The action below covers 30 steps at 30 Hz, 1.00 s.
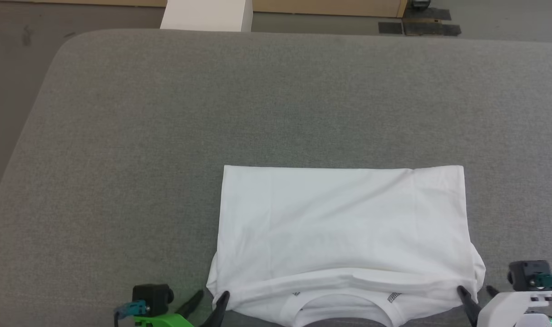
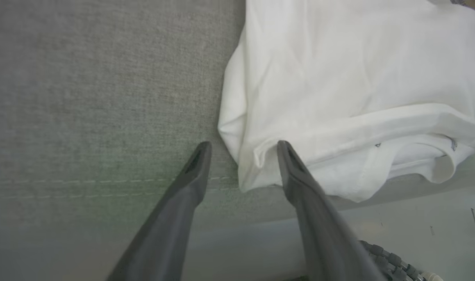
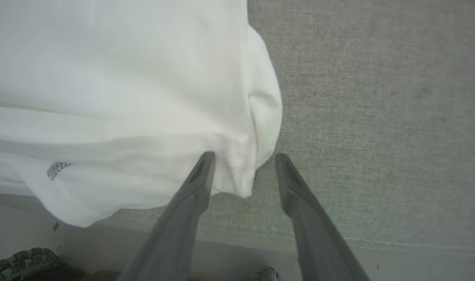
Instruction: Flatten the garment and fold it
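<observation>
Left hand (image 1: pixel 212 295), right hand (image 1: pixel 475 289) agape at corners of edge-cropped garment (image 1: pixel 342 222)

The garment (image 1: pixel 344 227) lies folded — left end effector (image 1: pixel 211 296), right end effector (image 1: pixel 476 290) at corners.

Bright green bracket (image 1: pixel 162 321) behind the left gripper (image 1: pixel 212 295), black camera block (image 1: pixel 152 294) with teal plug (image 1: pixel 133 308), white bracket (image 1: pixel 507 304) behind the right gripper (image 1: pixel 475 290), second black block (image 1: pixel 528 272), long tapered dark grey fingers (image 2: pixel 300 183), ribbed grey cable (image 2: pixel 390 259).
</observation>
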Motion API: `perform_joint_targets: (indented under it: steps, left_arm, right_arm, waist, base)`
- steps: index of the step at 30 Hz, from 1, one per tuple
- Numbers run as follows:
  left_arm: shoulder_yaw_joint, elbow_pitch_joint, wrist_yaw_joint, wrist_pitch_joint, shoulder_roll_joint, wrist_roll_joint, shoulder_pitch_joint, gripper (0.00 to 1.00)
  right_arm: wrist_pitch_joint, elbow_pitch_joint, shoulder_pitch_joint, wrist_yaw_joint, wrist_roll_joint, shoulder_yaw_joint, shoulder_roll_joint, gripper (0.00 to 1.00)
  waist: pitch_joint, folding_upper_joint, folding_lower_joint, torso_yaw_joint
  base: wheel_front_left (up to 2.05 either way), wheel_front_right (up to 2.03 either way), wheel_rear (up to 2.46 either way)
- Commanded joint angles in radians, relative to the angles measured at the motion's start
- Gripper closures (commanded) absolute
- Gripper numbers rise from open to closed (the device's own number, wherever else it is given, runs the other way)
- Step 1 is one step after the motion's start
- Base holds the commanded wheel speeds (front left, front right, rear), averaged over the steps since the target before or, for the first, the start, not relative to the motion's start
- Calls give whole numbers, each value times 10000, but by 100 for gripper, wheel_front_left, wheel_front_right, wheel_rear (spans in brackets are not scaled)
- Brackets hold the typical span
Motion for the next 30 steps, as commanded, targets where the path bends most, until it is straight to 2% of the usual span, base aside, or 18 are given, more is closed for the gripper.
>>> perform_joint_targets:
  steps: [1,9,14,20,26,30]
  left_arm:
    - [96,-91,77,-167,34,-10,95,0]
    - [859,-949,604,-1911,-51,395,-120,0]
    - [1507,-1147,958,-2613,-207,927,-603,0]
    - [2835,-1570,1141,-2733,-809,2039,-1276,0]
    - [3790,-1699,871,-2737,-1416,3391,-1639,0]
    - [4200,-1459,578,-2738,-1676,3987,-1815,0]
  right_arm:
    - [-104,-134,68,-19,-51,-131,35,0]
    - [-698,-1686,224,-19,187,-1002,745,0]
    - [-1012,-2125,-41,-19,680,-1449,1144,0]
    - [-933,-1372,-661,-19,1851,-2150,1247,0]
    - [-580,87,-1567,-19,2715,-2313,1250,0]
    - [-259,932,-2219,-19,2520,-2145,1251,0]
  waist:
    - [-158,0,1,16]
    - [-436,0,1,119]
    - [-499,0,1,174]
    - [-496,0,1,203]
    - [-424,0,1,136]
    - [-358,0,1,71]
  base:
    - [0,0,0]
    - [0,0,0]
    - [0,0,0]
    - [0,0,0]
    - [0,0,0]
    - [0,0,0]
